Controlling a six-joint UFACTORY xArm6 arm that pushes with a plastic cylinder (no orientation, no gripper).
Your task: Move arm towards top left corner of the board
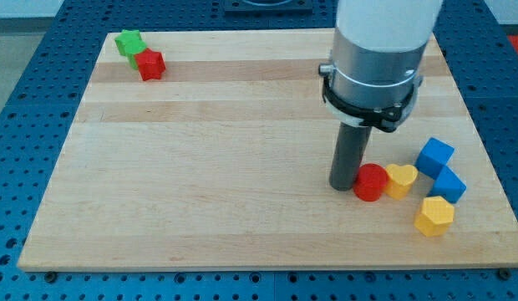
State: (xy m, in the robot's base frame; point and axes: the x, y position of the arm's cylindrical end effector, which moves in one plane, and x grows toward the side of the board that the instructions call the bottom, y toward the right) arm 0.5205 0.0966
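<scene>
Tip check: my tip (342, 186) down on board (200, 150), touching red cylinder (370, 181); bare rod, nothing gripped; green block (128, 42) far at top left.

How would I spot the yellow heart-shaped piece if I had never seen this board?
Start at the wooden board and go to the cluster of blocks near its right edge, toward the view's bottom. The yellow heart block sits touching the right side of the red cylinder, left of two blue blocks. Unlike the yellow hexagonal block below, its top is notched.
</scene>
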